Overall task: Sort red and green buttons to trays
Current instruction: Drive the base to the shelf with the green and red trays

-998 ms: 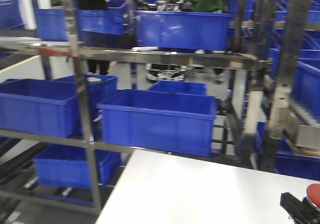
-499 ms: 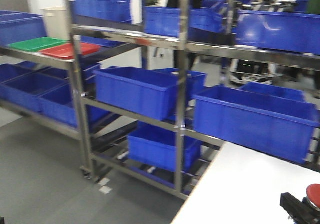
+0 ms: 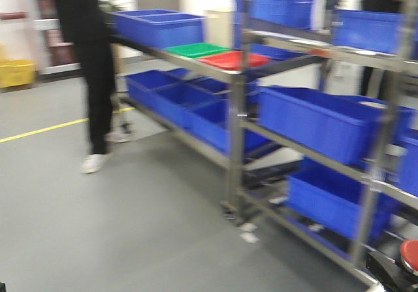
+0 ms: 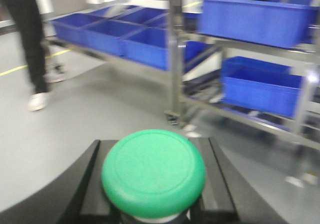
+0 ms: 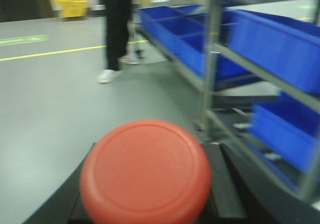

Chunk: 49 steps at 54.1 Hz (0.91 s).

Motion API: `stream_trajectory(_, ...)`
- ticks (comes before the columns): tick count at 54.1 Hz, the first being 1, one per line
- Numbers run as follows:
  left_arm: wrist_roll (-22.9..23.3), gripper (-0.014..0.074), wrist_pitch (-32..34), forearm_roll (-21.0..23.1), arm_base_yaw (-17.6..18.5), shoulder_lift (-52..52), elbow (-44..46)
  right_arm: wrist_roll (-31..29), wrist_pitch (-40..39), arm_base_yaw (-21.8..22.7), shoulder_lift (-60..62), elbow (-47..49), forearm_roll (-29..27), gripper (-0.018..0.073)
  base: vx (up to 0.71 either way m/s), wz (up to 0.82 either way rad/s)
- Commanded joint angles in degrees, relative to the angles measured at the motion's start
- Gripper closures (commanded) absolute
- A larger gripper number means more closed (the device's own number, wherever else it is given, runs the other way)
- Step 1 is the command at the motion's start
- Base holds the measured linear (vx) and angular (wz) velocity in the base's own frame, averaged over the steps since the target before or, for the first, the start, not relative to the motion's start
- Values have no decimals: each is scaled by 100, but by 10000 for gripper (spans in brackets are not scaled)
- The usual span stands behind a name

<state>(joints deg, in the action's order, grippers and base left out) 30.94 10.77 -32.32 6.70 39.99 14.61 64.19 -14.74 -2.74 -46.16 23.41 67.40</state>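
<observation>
Carrying the green button (image 4: 153, 173) clamped in the left claw (image 4: 155, 186) and the red button (image 5: 145, 171) clamped in the right claw (image 5: 150, 194), the robot has both trays well ahead of and above the claws, with the green tray (image 3: 196, 49) just beyond the red tray (image 3: 234, 59) on the rack (image 3: 234, 142). A fast swing could jolt a button loose, or clip the rack or the bystander (image 3: 88, 57). Since half a second ago the white surface has left view and the trays sit nearer centre.

No text, label or number is legible in these blurred views
</observation>
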Motion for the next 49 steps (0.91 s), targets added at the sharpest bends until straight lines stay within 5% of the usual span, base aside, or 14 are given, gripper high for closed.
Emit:
stream_trajectory(1,14,596,448,71,19,-21,173,-9,-214,7,25,174,-68,567,-3,84)
stream_trajectory(24,14,596,449,71,19,-38,173,-9,-214,7,25,174,-68,567,7,78)
stream_trajectory(49,14,596,441,71,19,-38,173,-9,-213,7,25,174,-69,567,29,38)
